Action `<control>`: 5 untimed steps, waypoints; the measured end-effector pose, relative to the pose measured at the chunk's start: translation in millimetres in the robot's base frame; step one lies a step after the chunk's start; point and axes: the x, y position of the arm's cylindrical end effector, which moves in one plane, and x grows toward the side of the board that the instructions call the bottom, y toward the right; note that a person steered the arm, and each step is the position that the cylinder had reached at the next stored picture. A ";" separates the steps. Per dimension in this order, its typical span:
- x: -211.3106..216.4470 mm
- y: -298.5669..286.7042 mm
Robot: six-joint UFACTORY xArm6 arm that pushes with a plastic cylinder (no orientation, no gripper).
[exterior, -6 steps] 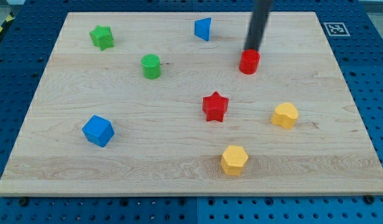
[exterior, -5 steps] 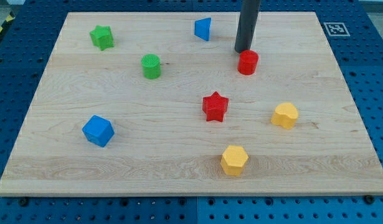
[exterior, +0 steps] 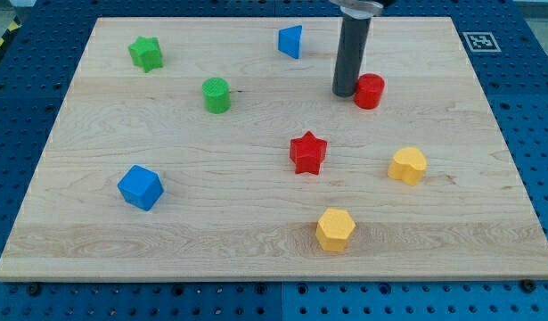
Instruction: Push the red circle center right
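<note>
Wooden board (exterior: 256,232) lying on blue pegboard; you are working its upper right part. Rod standing upright, my tip (exterior: 345,94) touching red circle (exterior: 369,91) on its left side. No fingers on this rig: nothing opening, nothing gripped, contact only. Red circle sitting above center-right spot, yellow block (exterior: 407,165) just below target. You are needing push from upper left, driving down-right; keep contact centered, stop short of yellow block.
</note>
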 end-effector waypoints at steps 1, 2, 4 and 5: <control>14.5 23.2; 20.9 51.3; 69.0 15.1; 109.8 -1.1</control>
